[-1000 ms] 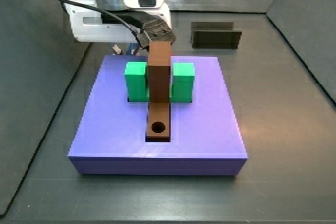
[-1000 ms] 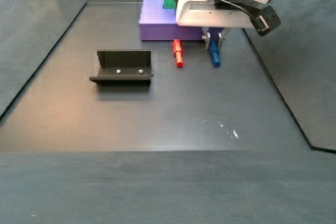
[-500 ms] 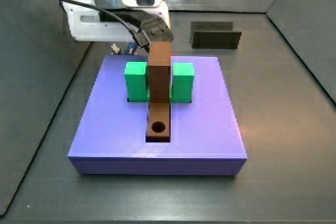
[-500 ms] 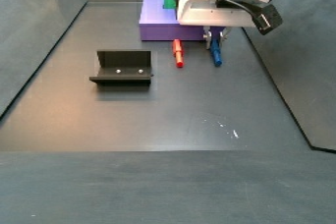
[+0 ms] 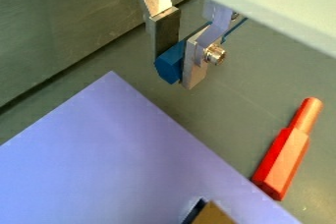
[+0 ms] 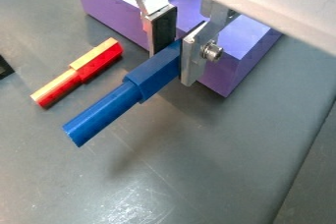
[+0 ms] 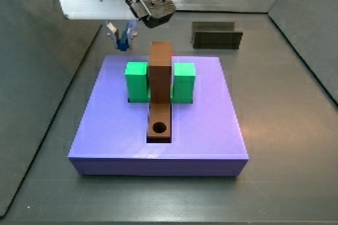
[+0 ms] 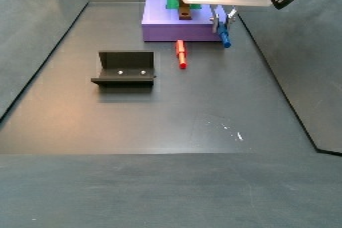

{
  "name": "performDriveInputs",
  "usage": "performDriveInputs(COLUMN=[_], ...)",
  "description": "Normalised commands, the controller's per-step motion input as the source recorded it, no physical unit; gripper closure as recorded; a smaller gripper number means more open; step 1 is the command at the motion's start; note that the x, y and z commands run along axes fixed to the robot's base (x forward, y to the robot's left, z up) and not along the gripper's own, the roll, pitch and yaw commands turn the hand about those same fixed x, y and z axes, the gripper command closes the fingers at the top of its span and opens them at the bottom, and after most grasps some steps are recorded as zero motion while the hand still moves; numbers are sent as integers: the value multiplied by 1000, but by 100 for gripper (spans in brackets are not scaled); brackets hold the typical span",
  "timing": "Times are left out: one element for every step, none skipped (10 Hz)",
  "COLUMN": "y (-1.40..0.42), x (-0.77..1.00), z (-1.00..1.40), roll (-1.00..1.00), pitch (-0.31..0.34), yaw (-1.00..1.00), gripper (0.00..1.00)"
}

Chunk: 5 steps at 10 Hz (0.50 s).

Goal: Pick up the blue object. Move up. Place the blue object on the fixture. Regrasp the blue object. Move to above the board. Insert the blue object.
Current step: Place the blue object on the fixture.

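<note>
My gripper is shut on the blue object, a short blue peg, and holds it in the air beside the board. In both wrist views the silver fingers clamp one end of the blue object; the rest sticks out free. It shows end-on in a wrist view. In a side view the gripper hangs past the far edge of the lavender board. The fixture stands on the floor away from the gripper; it also shows in a side view.
A red peg lies on the floor beside the board and shows in both wrist views. The board bears a brown bar with a round hole and two green blocks. Dark walls enclose the floor.
My gripper has risen with the blue object, lifting it off the floor beside the red peg. The red peg has stayed in place.
</note>
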Motion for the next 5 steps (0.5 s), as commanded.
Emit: performDriveInputs(y=[449,469,429,406,371], x=[497,543,637,614,614], z=[209,406,483,389,334], roll=[-663,-720,-740,-834,-911], pitch=[31,6,0,37,23], yaw=[-180,-97,-66,-23,-3], gripper=[100,100,100,100,100])
